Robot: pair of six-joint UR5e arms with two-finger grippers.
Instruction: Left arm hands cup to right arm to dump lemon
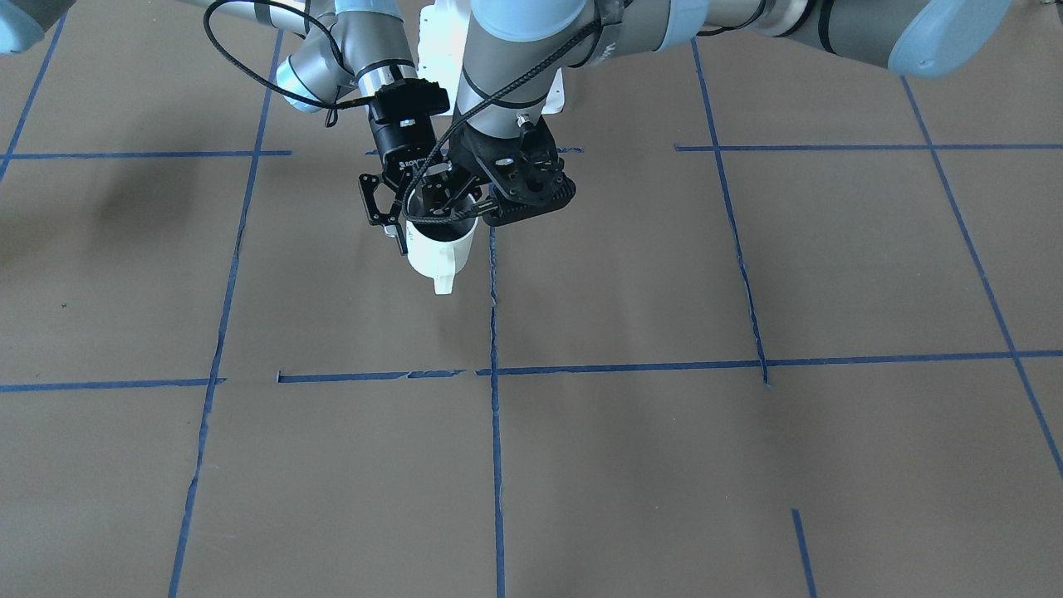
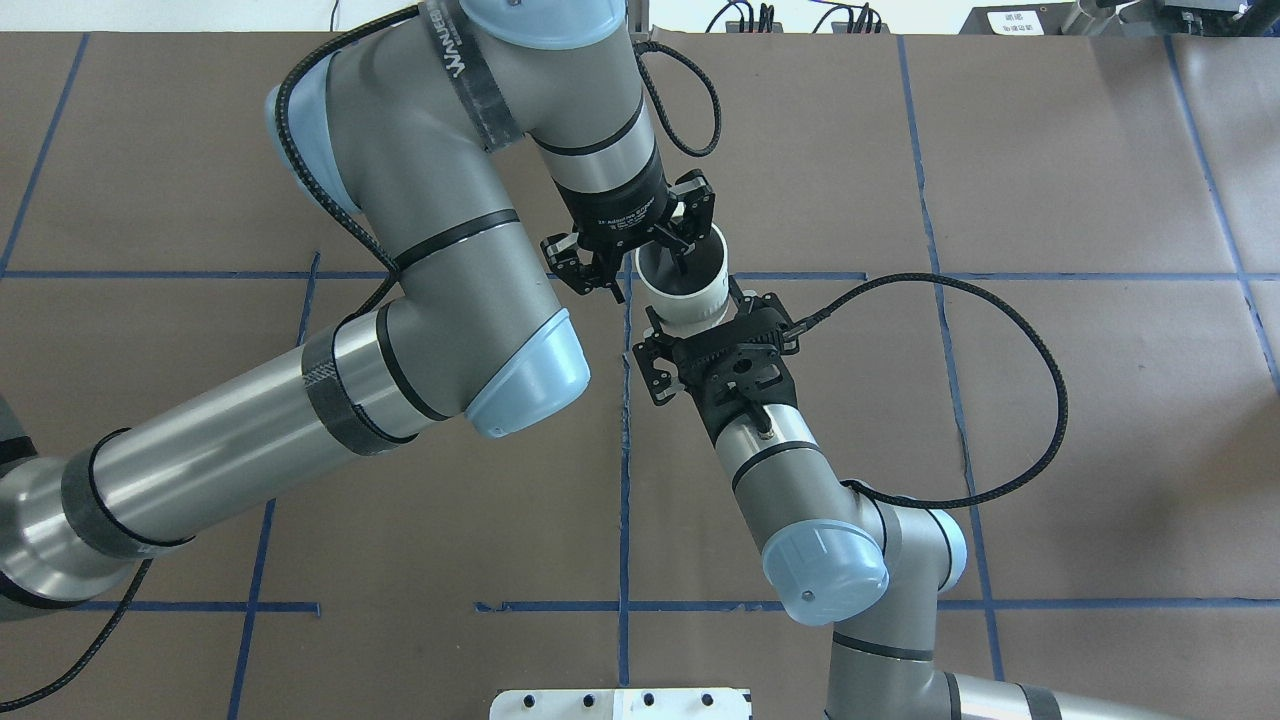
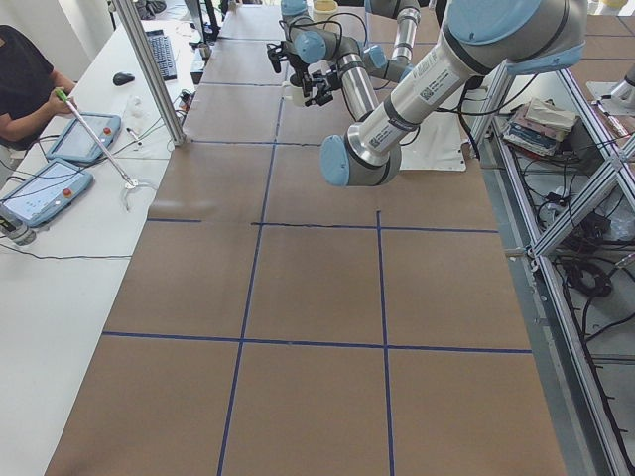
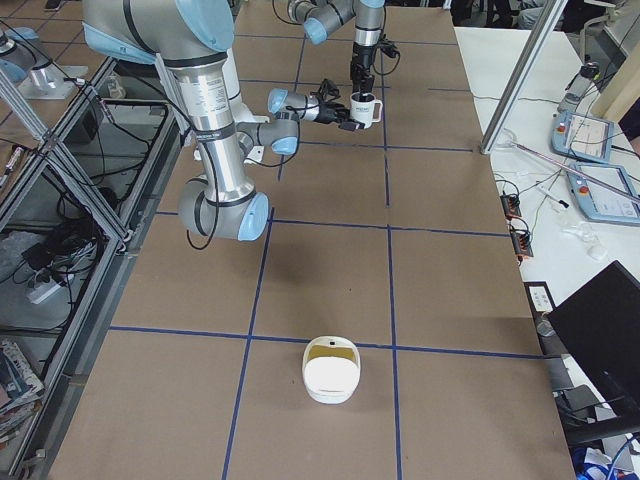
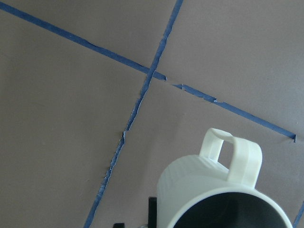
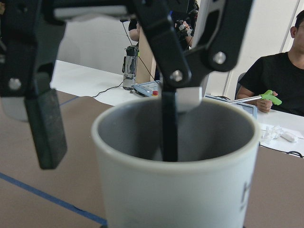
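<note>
The white cup (image 2: 690, 300) hangs upright above the table, handle toward the far side (image 1: 444, 282). My right gripper (image 2: 695, 318) reaches in level from the robot's side and is shut on the cup's lower body. My left gripper (image 2: 645, 278) comes down from above and is open. One of its fingers (image 6: 168, 128) hangs inside the cup, and the other (image 6: 45, 123) is outside, clear of the wall. The cup fills the right wrist view (image 6: 180, 190) and shows at the bottom of the left wrist view (image 5: 209, 190). The lemon is hidden.
The table is brown paper with blue tape lines (image 1: 496, 415). A white bowl-like container (image 4: 330, 375) sits near the table end on the robot's right. A side table with tablets (image 3: 45, 188) and seated operators (image 6: 280, 80) lies beyond the far edge.
</note>
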